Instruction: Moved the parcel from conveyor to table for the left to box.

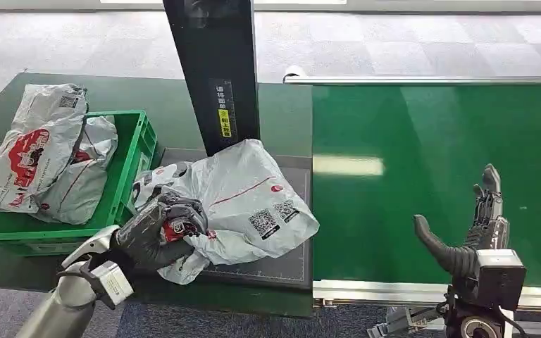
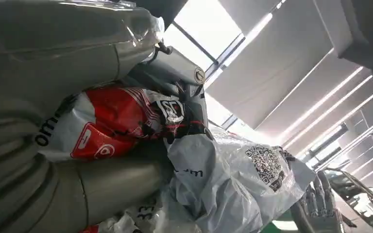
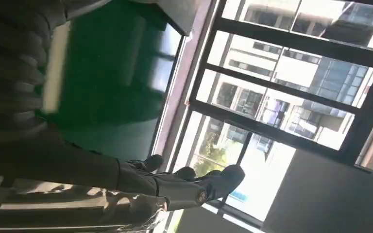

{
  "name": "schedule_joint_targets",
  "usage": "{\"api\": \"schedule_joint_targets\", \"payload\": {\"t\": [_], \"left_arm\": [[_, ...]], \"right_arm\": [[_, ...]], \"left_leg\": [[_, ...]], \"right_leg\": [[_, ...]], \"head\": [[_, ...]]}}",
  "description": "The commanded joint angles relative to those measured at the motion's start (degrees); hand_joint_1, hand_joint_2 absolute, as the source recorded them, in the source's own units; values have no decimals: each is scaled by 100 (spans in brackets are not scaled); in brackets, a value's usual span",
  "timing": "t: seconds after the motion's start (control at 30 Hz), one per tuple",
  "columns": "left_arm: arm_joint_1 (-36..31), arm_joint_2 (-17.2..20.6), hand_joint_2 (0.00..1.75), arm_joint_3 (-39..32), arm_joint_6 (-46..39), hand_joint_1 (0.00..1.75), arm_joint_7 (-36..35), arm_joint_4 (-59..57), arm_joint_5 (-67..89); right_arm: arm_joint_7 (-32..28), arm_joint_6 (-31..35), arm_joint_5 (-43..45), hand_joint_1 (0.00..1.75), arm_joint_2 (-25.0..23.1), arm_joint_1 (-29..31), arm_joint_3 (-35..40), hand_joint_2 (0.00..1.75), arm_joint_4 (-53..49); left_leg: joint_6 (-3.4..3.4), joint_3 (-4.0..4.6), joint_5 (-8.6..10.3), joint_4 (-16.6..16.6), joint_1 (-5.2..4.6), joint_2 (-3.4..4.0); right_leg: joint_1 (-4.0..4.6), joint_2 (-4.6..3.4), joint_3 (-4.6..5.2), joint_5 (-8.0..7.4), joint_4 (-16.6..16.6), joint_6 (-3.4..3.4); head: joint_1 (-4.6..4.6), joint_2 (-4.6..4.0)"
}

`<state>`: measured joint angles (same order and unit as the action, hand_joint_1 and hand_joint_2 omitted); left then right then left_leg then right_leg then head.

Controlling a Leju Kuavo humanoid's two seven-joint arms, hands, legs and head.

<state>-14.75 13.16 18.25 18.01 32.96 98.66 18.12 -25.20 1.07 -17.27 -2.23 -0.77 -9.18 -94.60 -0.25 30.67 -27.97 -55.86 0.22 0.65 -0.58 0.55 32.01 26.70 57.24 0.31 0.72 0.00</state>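
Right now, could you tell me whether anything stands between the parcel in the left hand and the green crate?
Nothing visible does: the left hand grips the parcel beside the green crate, though two parcels already fill it.

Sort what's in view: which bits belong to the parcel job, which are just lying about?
Job:
- parcel on the table mat
- left hand gripping it
- green crate
- conveyor belt
- right hand, open over the belt

Lying about:
- black post
- bags already in the crate

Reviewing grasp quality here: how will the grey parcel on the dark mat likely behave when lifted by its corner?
The parcel looks like a wrinkled plastic mailer, so probably floppy and sagging. Its glossy film may slip. The left hand bunches one end, suggesting soft contents.
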Motion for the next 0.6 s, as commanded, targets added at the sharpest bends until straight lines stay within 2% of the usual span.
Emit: {"api": "schedule_joint_targets", "payload": {"t": [0.03, 0.1, 0.13, 0.17, 0.27, 0.33, 0.37, 0.43, 0.6], "left_arm": [[559, -77, 175, -1513, -1179, 175, -28, 976, 685], [508, -197, 175, -2230, -1366, 175, -66, 1151, 776], [434, -256, 175, -2562, -2001, 175, -118, 1196, 1473], [369, -256, 175, -2731, -2207, 175, -225, 1176, 1725], [270, -107, 175, -3079, -3033, 175, -416, 1043, 2645], [215, 133, 175, -3270, -3847, 175, -708, 802, 3423], [238, 389, 175, -3293, -3974, 175, -825, 664, 3322], [289, 549, 175, -3520, -4322, 175, -993, 505, 3587], [137, 574, 175, -3768, -4475, 175, -1061, 205, 3535]], "right_arm": [[-158, -36, 44, 0, -196, -298, -220, 175, -174], [-190, -66, 18, 0, -280, -261, -213, 175, -112], [-191, -73, 12, 0, -299, -206, -196, 175, -75], [-188, -84, 2, 0, -308, -143, -170, 175, -26], [-171, -112, -2, 0, -265, 62, -45, 175, 204], [-185, -116, 14, 0, -221, 217, 83, 175, 424], [-176, -113, 23, 0, -181, 264, 158, 175, 503], [-163, -100, 34, 0, -153, 327, 214, 175, 582], [-149, -58, 70, 0, -99, 338, 251, 175, 641]], "left_leg": [[-5, 1, -4, 2, 7, 7], [-6, 5, -6, 0, 9, 17], [-8, 4, -5, 3, 11, 15], [-6, 10, -5, -4, 13, 11], [-5, 8, 0, 0, 16, 20], [-5, 7, 2, 3, 16, 19], [-6, 10, 7, 6, 19, 19], [-8, 3, 3, 5, 17, 19], [-9, 1, 9, 13, 18, 8]], "right_leg": [[6, -14, 4, 0, -3, -5], [9, -23, 11, -1, 0, -7], [11, -24, 12, -1, -3, -9], [14, -18, 16, -1, 2, -7], [15, -25, 17, -6, 0, -6], [15, -25, 16, -6, 0, -6], [18, -28, 18, -12, -5, -6], [16, -26, 9, -6, -2, -6], [17, -17, 4, -8, -9, -8]], "head": [[-2, 0], [-2, 0], [2, 0], [0, 0], [0, 0], [0, 0], [0, 0], [-2, 0], [0, 0]]}}
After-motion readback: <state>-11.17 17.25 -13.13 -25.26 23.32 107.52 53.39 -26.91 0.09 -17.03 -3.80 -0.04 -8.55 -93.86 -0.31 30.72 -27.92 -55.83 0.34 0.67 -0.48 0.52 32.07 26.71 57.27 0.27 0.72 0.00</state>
